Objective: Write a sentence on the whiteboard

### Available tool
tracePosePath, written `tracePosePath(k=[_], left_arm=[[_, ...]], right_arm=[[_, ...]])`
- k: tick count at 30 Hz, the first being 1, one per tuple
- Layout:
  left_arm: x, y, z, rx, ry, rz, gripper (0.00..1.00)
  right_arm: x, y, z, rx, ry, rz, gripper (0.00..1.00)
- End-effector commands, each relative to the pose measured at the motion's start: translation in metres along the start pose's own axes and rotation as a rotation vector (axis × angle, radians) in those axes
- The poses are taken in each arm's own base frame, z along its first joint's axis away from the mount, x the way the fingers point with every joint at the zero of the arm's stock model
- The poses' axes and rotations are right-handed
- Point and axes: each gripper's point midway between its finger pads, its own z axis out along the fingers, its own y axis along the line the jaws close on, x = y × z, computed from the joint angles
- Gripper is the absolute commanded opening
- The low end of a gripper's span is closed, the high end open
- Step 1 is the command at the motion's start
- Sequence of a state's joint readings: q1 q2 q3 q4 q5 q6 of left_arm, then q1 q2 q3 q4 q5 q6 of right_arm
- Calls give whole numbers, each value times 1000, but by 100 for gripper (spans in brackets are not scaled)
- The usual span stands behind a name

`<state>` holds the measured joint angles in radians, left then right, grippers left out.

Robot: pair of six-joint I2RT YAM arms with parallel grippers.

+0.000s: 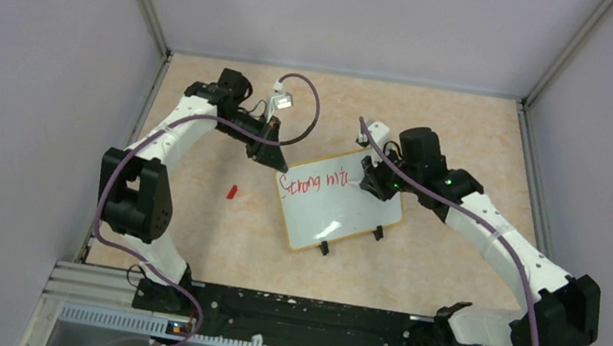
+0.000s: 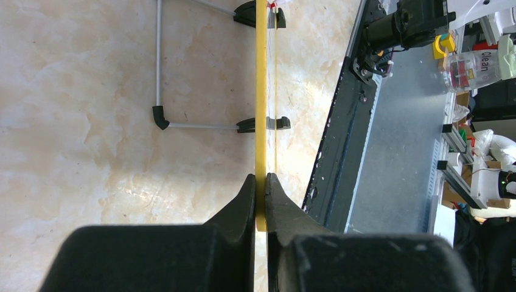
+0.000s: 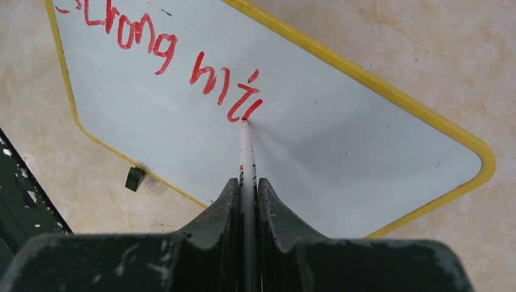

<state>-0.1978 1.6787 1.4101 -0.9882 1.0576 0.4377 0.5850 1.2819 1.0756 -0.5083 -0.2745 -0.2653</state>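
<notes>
Mid-counter [image 1: 456, 141]: whiteboard [image 1: 342, 220], propped up on a stand, skewed between the arms. The left fingers [image 2: 254, 188] are pinched shut on its yellow rim at the far-left corner. The right fingers [image 3: 236, 188] are narrow, clamping a marker [image 3: 246, 146] whose tip touches the board at the last red stroke. The sentence [image 3: 158, 55] reads "Strong mi" plus a partial letter. A red cap [image 1: 232, 191] sits left of the board, apart.
</notes>
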Motion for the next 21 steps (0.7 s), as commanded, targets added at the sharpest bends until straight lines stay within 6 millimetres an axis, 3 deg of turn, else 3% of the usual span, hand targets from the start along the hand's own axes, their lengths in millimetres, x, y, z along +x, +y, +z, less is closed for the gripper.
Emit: tracePosePath(k=[1,15,21], left_arm=[[-6,-4,0,18,-12,29,0],[-7,-4,0,18,-11,25,0],[-7,-3,0,16,-10,26,0]], right_arm=[[-32,-13,-10,62,-88,-24,0],[-44,-22,-13,96,-115,-31,0],[-40,-28,-13,121,-102,-31,0]])
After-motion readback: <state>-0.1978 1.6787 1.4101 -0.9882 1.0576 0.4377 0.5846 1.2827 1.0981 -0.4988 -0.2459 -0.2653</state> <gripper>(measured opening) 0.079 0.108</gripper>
